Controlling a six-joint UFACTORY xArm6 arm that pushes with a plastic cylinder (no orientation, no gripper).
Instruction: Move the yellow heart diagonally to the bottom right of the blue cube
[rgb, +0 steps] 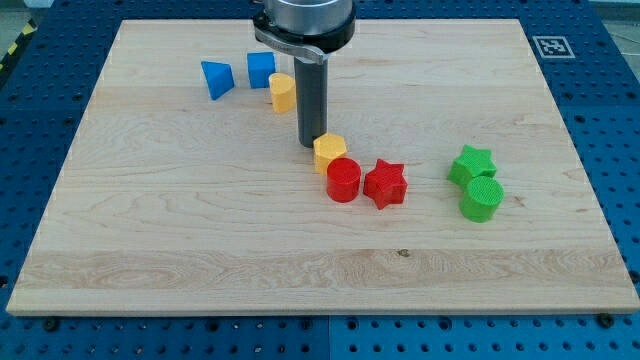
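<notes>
The yellow heart (283, 92) lies near the view's top, touching the lower right corner of the blue cube (261, 68). My tip (310, 146) rests on the board below and to the right of the heart, a short gap away from it. The tip sits right against the upper left side of a yellow hexagon (329, 153). The rod rises straight up from the tip and passes just right of the heart.
A blue triangular block (216, 78) lies left of the blue cube. A red cylinder (343, 180) touches the yellow hexagon from below, with a red star (385, 184) beside it. A green star (472, 165) and a green cylinder (482, 198) sit at the right.
</notes>
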